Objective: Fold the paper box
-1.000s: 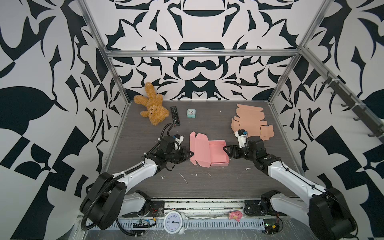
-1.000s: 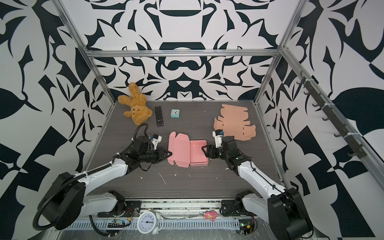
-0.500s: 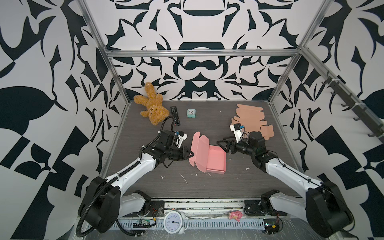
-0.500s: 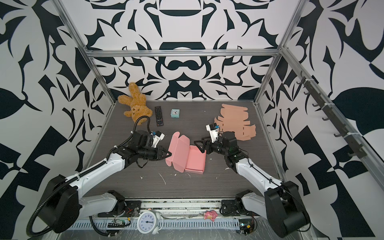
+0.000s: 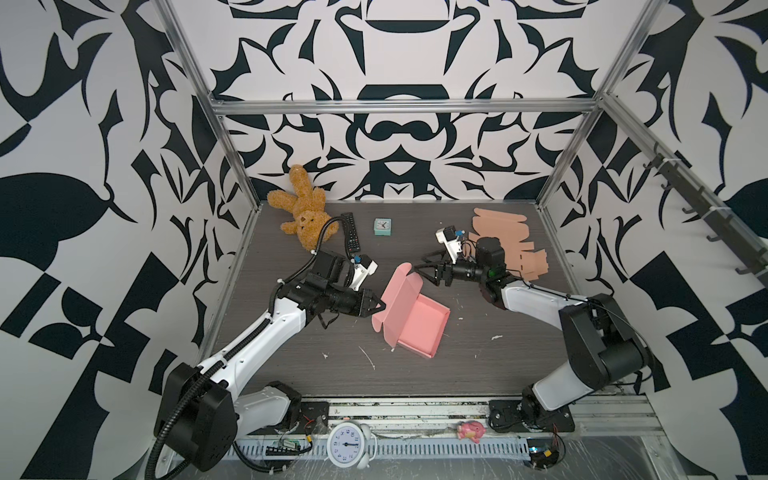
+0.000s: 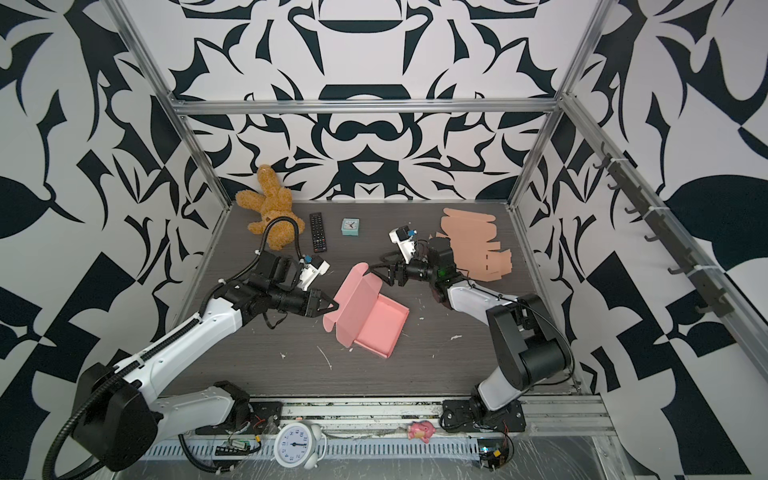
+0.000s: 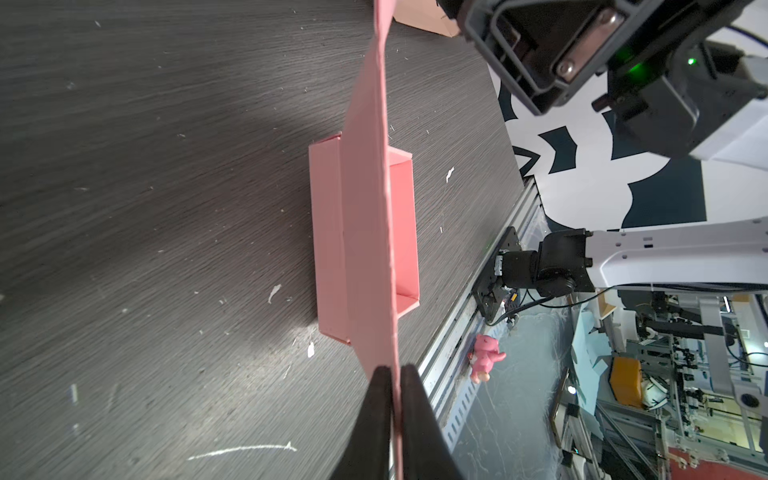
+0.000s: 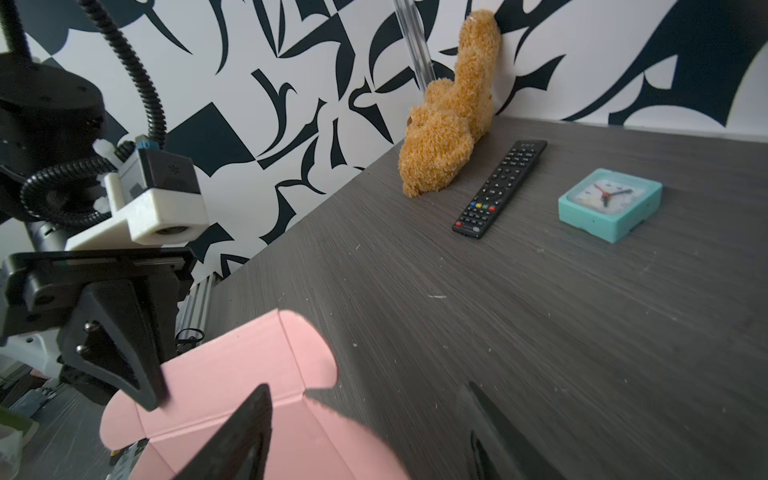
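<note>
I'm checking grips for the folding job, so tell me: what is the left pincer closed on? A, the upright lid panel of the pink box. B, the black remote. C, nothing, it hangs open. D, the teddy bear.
A: in the left wrist view the left pincer is shut on the thin edge of the pink box, pinching its upright lid panel between both fingers.

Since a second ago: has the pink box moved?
Yes. The pink box has rotated: its tray end swung frontward, away from the teal clock, while the left gripper stays pinched on its lid.
</note>
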`<state>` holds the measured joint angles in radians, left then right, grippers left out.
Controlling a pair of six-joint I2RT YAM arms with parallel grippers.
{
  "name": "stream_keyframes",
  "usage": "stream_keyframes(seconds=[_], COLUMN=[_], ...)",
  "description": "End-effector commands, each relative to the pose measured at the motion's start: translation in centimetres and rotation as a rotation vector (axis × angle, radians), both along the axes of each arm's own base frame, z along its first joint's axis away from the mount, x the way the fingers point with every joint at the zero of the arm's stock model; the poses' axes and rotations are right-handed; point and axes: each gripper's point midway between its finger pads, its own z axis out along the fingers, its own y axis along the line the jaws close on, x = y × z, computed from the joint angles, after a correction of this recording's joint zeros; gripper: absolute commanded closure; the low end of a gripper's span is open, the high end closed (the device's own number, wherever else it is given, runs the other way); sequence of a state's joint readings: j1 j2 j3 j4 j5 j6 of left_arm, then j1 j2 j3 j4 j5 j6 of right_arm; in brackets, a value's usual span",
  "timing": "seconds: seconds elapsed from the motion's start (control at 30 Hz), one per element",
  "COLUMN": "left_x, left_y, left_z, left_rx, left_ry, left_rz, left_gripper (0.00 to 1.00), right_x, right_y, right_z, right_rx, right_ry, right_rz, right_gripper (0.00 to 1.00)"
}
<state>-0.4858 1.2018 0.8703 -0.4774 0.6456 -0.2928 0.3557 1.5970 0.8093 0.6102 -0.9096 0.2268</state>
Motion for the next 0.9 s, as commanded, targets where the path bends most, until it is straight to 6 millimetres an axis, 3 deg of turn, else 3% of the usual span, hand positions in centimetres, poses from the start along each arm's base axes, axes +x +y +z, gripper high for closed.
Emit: stream_keyframes(seconds=[0.0, 0.23, 0.87], left_x=[-0.4, 0.0, 0.7], left_y=[0.9, 1.3, 2.6], left_z=[0.0, -0.2, -1.2], left_rx=[0.055, 0.107, 0.199], left_ry=[-0.018, -0.029, -0.068], left_rz=[-0.039, -0.051, -0.014], left_gripper=[0.89, 0.89, 0.9], right_x=[-0.8, -1.3, -1.7], right_y=[1.3, 2.8, 3.3], right_z=[1.8, -1.0, -3.6], right_rx=[0.014, -0.072, -0.056], right_ry=[-0.108, -0.085, -0.009], right_rz=[0.098, 0.148, 0.188], right_gripper=[0.28, 0.29, 0.32])
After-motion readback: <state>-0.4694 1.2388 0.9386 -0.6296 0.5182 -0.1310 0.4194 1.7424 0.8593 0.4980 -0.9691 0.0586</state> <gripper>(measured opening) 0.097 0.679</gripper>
